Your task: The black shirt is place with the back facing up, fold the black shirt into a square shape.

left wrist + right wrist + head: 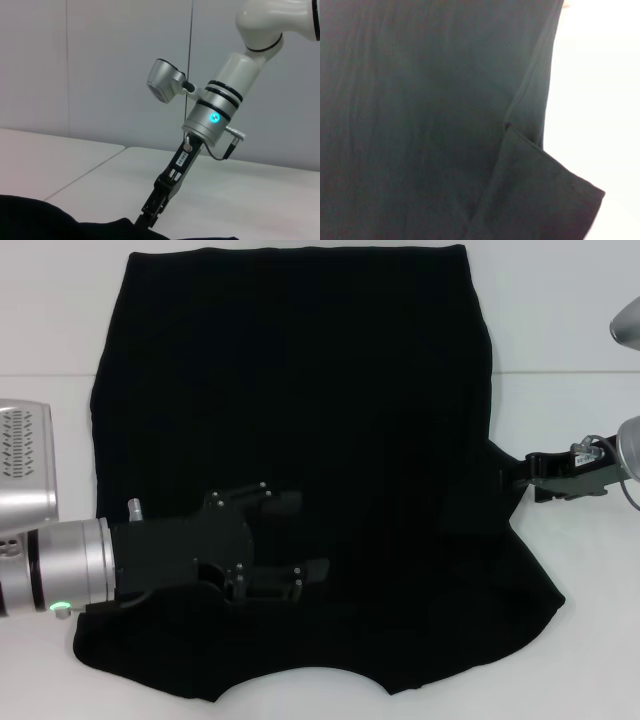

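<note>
Left gripper (300, 540) over black shirt (300, 390); right gripper (520, 475) at sleeve.

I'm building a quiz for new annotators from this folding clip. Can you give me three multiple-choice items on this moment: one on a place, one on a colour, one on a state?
1. Where is the left gripper?
A. Over the black shirt
B. Off the table
C. Past the shirt's far edge

2. What colour is the table?
A. Brown
B. White
C. Blue

3. How does the shirt lie?
A. Rolled into a tube
B. Hanging from both grippers
C. Spread out on the table, its left side not yet folded inward

Answers:
1 A: the head view shows it above the cloth on the near left.
2 B: bare white surface shows around the cloth.
3 C: the cloth lies broad and flat, with the right gripper at its right edge near the sleeve.
</note>
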Controlling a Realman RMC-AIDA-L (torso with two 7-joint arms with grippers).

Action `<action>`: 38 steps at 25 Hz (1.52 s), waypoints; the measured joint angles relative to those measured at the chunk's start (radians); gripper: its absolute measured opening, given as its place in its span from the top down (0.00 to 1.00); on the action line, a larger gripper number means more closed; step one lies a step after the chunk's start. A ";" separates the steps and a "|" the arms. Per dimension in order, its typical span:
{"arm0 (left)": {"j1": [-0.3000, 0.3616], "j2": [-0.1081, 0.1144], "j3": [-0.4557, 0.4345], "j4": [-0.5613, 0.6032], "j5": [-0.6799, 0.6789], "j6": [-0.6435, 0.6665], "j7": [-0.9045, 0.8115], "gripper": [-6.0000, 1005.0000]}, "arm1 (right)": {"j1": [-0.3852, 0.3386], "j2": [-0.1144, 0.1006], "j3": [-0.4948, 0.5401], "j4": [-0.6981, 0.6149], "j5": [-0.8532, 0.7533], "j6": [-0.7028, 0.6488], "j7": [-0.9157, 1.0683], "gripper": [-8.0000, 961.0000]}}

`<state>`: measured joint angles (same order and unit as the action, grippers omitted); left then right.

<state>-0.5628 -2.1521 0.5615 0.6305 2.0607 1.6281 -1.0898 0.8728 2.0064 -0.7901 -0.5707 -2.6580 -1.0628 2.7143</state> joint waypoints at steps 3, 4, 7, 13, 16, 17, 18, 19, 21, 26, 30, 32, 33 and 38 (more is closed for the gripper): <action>0.000 0.000 0.000 0.000 0.002 0.000 0.000 0.13 | 0.001 0.002 -0.002 0.035 0.034 0.048 -0.002 0.18; 0.000 0.000 0.000 0.000 0.002 0.000 0.000 0.13 | 0.002 0.003 -0.003 0.049 0.053 0.069 -0.007 0.19; 0.001 0.001 -0.002 0.000 0.004 -0.001 0.000 0.13 | 0.002 0.005 -0.004 0.090 0.113 0.115 -0.043 0.30; 0.002 0.003 -0.005 0.002 0.006 -0.001 0.000 0.13 | -0.014 0.011 -0.001 0.106 0.203 0.161 -0.128 0.55; 0.003 0.003 -0.005 0.002 0.007 -0.002 0.000 0.13 | -0.025 0.012 -0.001 0.106 0.236 0.170 -0.154 0.68; 0.003 0.003 -0.005 0.003 0.007 -0.002 0.000 0.13 | -0.027 0.012 0.000 0.106 0.240 0.171 -0.157 0.73; 0.003 0.003 -0.006 0.003 0.007 -0.002 -0.001 0.13 | -0.028 0.012 0.000 0.105 0.242 0.171 -0.158 0.78; 0.003 0.003 -0.006 0.003 0.007 -0.003 -0.002 0.13 | -0.028 0.011 0.000 0.104 0.242 0.170 -0.158 0.83; 0.003 0.003 -0.006 0.003 0.007 -0.008 -0.003 0.13 | -0.031 0.009 0.000 0.102 0.243 0.169 -0.158 0.90; 0.003 0.003 -0.006 0.001 0.007 -0.013 -0.003 0.13 | -0.032 0.008 0.000 0.101 0.244 0.168 -0.159 0.99; 0.003 0.003 -0.006 0.000 0.007 -0.013 -0.004 0.13 | -0.032 0.007 -0.003 0.099 0.244 0.167 -0.165 0.99; 0.003 0.003 -0.006 0.000 0.006 -0.013 -0.004 0.13 | -0.032 0.005 -0.002 0.096 0.244 0.164 -0.171 0.99; 0.002 0.003 -0.006 0.000 0.006 -0.013 -0.004 0.13 | -0.031 0.002 -0.002 0.094 0.244 0.160 -0.172 0.99; 0.001 0.003 -0.006 0.000 0.001 -0.013 -0.004 0.13 | -0.016 -0.006 -0.005 0.063 0.244 0.129 -0.172 0.99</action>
<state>-0.5619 -2.1490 0.5553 0.6304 2.0617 1.6151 -1.0937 0.8573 2.0002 -0.7955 -0.5075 -2.4145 -0.9340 2.5425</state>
